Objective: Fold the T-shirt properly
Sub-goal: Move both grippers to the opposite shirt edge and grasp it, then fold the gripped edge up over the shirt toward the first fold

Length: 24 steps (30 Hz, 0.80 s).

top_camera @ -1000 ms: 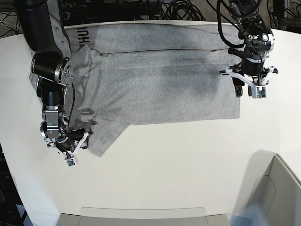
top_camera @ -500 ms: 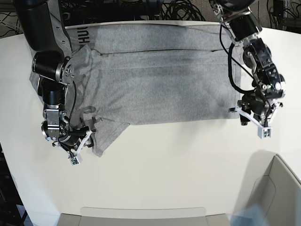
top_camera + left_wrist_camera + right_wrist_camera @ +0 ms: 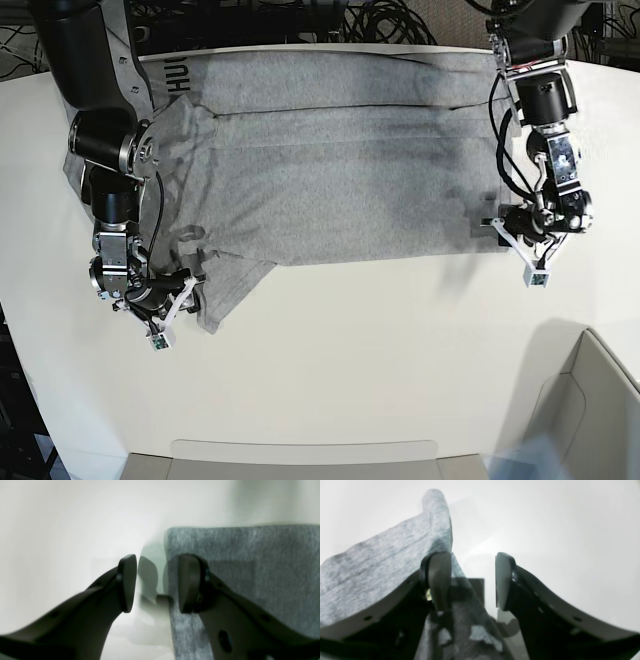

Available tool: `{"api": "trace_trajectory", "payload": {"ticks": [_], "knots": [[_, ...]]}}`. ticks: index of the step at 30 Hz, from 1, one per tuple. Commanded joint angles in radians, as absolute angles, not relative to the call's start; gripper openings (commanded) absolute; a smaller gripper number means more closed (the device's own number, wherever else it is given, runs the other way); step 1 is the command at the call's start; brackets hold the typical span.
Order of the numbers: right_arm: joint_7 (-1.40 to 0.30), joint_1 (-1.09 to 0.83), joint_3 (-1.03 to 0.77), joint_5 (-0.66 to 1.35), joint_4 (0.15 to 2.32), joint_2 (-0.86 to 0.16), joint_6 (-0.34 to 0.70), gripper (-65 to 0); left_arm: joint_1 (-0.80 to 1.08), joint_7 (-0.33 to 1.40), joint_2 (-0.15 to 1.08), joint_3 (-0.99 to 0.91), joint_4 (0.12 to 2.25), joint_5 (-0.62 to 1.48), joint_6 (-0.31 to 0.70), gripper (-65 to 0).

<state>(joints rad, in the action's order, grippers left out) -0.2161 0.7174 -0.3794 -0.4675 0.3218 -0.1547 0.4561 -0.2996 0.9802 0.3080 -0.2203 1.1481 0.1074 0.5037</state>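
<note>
One grey T-shirt [image 3: 330,180], one white table [image 3: 380,370], two robot arms, two sets of jaws

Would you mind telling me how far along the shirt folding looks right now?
Done: the T-shirt lies spread on the table, its far strip already folded over along a crease. In hand: the left pincer and the right pincer both stand open at the near corners, neither gripping cloth. Left: grasping and the remaining folds.

We are holding the left gripper [image 3: 522,252] and the right gripper [image 3: 176,307] low, wrists bent downward, jaws parted on both.
</note>
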Motion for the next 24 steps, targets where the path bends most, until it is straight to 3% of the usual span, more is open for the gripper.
{"api": "trace_trajectory", "payload": {"ticks": [1,9,11,15,20,24], "knots": [[-0.292,0.722,-0.378,-0.515,0.315,-0.154,0.467,-36.0,-0.314,0.986,0.315,-0.222,1.152,0.110,0.538,-37.4],[-0.292,0.722,-0.375,-0.518,0.315,-0.153,0.467,-37.2,-0.308,0.986,0.315,-0.223,1.148,0.110,0.698,-40.5],[-0.292,0.722,-0.375,-0.518,0.314,-0.142,0.467,-41.5,-0.308,0.986,0.314,-0.223,1.148,0.107,0.698,-46.1],[-0.292,0.722,-0.380,-0.513,0.315,-0.133,0.466,-53.2,-0.308,0.986,0.317,-0.232,1.147,0.104,0.698,-64.9],[-0.292,0.723,-0.380,-0.513,0.317,-0.130,0.441,-64.6,-0.314,0.995,0.325,-0.231,1.106,0.104,0.698,-65.0],[-0.292,0.730,-0.381,-0.513,0.318,-0.117,0.412,-65.0,-0.315,0.974,0.334,-0.257,1.093,0.105,0.698,-65.0]]}}
